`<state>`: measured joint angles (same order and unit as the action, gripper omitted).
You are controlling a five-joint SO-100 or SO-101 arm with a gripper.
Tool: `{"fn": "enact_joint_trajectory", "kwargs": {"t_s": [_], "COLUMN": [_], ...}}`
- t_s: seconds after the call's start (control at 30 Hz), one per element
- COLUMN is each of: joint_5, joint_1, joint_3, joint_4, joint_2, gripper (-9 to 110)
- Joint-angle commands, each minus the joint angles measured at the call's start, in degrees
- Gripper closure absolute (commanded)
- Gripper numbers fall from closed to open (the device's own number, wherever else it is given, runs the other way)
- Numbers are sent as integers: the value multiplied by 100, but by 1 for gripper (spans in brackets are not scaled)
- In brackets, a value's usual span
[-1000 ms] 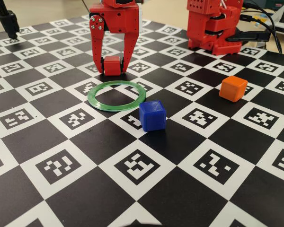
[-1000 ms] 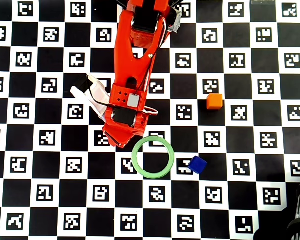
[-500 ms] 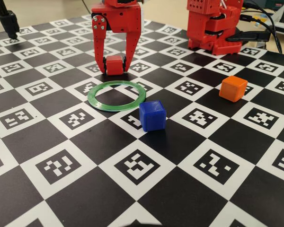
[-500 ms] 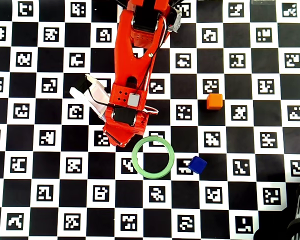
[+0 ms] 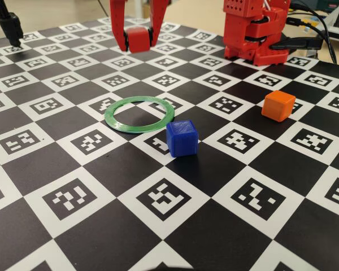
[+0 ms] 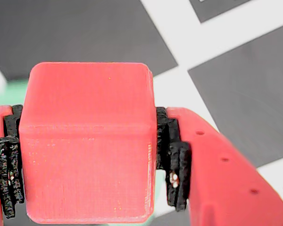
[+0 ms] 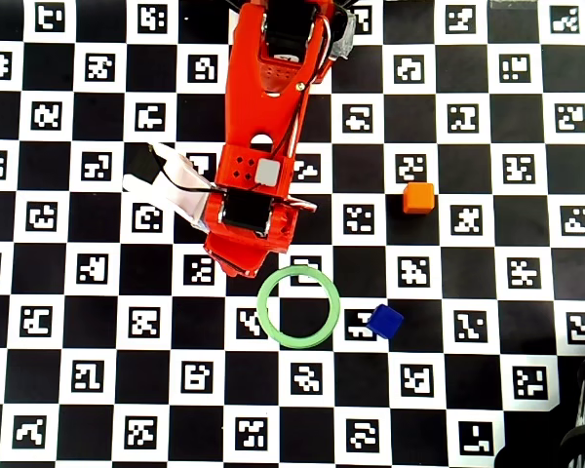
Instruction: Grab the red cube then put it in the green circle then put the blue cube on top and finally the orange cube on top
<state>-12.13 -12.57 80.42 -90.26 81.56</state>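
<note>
My red gripper [image 5: 138,46] hangs above the board behind the green circle [image 5: 109,117], shut on the red cube [image 5: 138,38], which is clear of the surface. In the wrist view the red cube [image 6: 87,141] fills the gap between the black pads [image 6: 174,160], with a blur of green behind it. The blue cube [image 5: 182,139] rests just right of the circle's front. Farther right sits the orange cube [image 5: 278,105]. From overhead, the gripper [image 7: 237,267] is just up-left of the green circle [image 7: 262,306] and hides the red cube; the blue cube [image 7: 384,321] and orange cube [image 7: 418,198] lie apart.
The board is a black-and-white checker of printed markers. The arm's red base [image 5: 254,31] stands at the back right with cables [image 5: 319,28] beside it. A black stand [image 5: 8,25] is at the back left.
The gripper has closed on the red cube and risen with it, from the board just behind the green circle to well above it.
</note>
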Motion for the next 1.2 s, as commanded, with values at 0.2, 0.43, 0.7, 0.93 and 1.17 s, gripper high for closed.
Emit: {"fn": "enact_joint_trajectory", "kwargs": {"t_s": [0.2, 0.43, 0.7, 0.93, 1.17], "joint_5": [791, 791, 844, 984, 1107], "joint_1": [835, 1670, 1872, 1670, 1538], "joint_3": [-1784, -2136, -1916, -1178, -387], "joint_4": [-1011, -1116, -527, 352, 1160], "joint_2": [615, 396, -141, -369, -475], "gripper": [96, 97, 97, 97, 97]}}
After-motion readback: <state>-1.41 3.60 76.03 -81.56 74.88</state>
